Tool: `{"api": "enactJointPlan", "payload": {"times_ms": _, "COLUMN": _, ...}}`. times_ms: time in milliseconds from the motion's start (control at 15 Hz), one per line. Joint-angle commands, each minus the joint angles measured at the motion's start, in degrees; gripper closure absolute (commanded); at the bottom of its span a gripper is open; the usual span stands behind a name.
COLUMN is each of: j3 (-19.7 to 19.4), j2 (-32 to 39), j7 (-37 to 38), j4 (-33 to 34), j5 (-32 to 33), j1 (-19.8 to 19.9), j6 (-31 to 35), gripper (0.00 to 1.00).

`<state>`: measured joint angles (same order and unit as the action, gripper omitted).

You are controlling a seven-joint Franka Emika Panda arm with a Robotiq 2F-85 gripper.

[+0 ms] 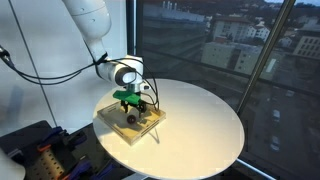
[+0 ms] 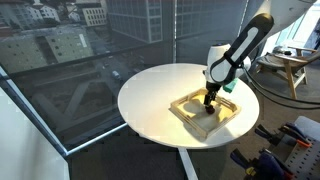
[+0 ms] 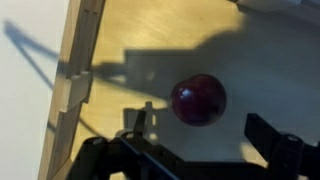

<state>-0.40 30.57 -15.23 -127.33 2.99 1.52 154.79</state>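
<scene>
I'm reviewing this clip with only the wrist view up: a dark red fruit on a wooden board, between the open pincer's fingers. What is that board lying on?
Observer: It is a wooden tray, and it lies on a round white table, toward one edge.
Operator: What is around the table?
Observer: A big window stands right beside it, with city buildings outside.
Operator: And the approach?
Observer: The arm reaches down from above. The pincer points down into the tray, just above the dark red fruit.
</scene>
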Motion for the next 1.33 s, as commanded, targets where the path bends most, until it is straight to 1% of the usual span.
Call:
{"api": "enactJointPlan", "payload": {"times_ms": 0, "j3": 0.2, "j2": -1.3, "j7": 1.4, "j4": 0.2, "j5": 1.3, "j1": 0.4, "j6": -1.1, "gripper": 0.00}}
{"api": "enactJointPlan", "payload": {"times_ms": 400, "j3": 0.3, "j2": -4.9, "j7": 1.3, "j4": -1.2, "j5": 1.2, "j1": 0.4, "j6": -2.6, "gripper": 0.00}}
{"api": "enactJointPlan", "payload": {"times_ms": 1267, "j3": 0.8, "j2": -17.1, "j7": 1.2, "j4": -6.1, "j5": 0.2, "j1": 0.3, "j6": -9.2, "gripper": 0.00}}
